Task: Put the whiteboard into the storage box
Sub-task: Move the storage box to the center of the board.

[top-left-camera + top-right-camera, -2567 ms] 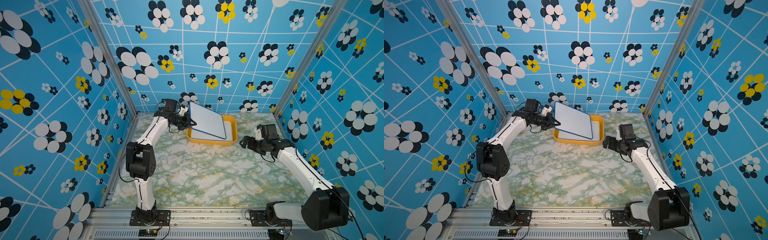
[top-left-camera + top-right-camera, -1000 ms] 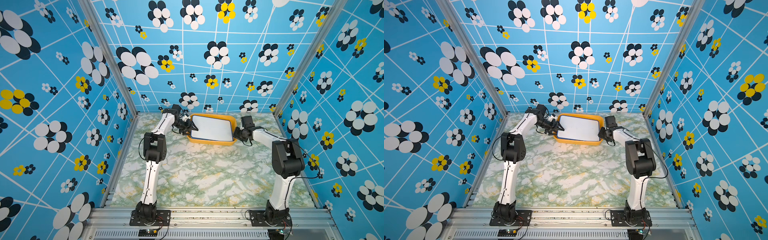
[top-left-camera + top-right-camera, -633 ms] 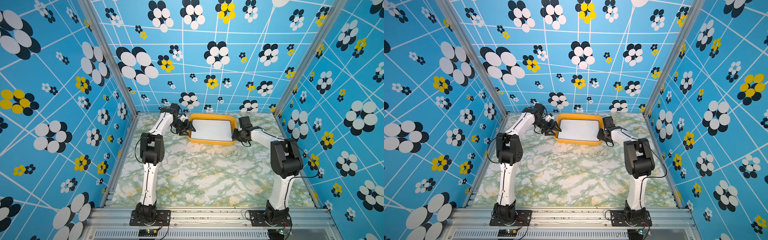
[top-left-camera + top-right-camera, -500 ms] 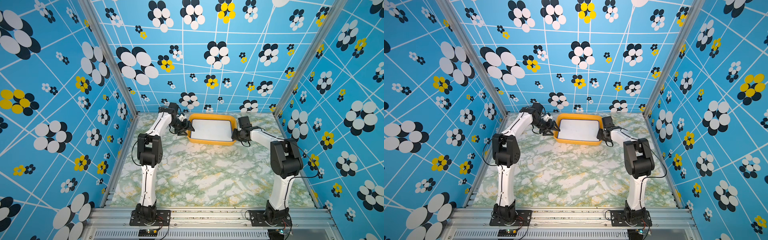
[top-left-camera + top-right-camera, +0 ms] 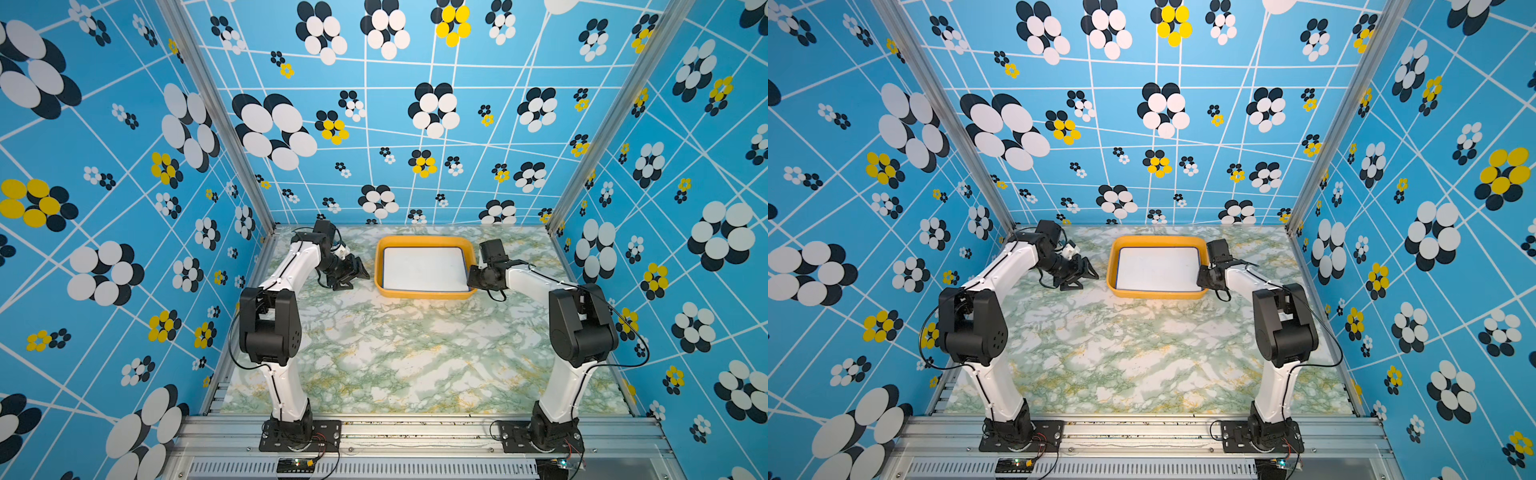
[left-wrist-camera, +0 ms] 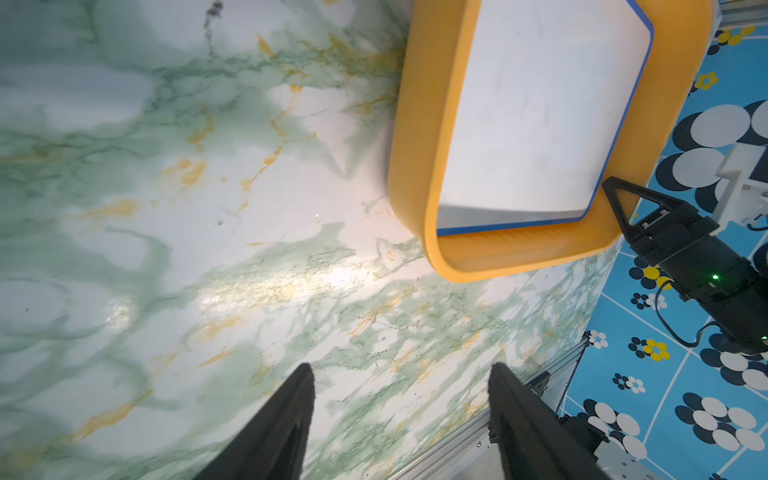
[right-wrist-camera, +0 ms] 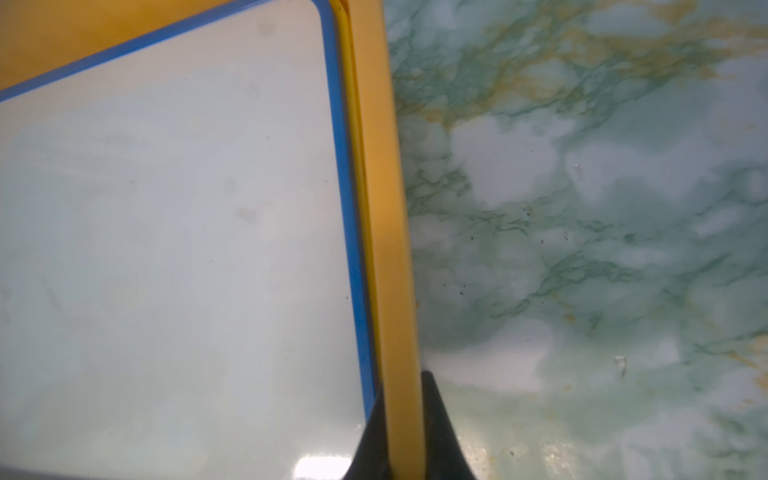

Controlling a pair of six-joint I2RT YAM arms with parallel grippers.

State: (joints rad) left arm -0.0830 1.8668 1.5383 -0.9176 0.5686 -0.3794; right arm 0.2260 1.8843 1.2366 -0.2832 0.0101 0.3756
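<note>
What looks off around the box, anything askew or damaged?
Nothing stands out. The whiteboard lies flat inside the storage box, with no visible damage. The right hand pinches the box's rim; the left hand is open, clear of it.
</note>
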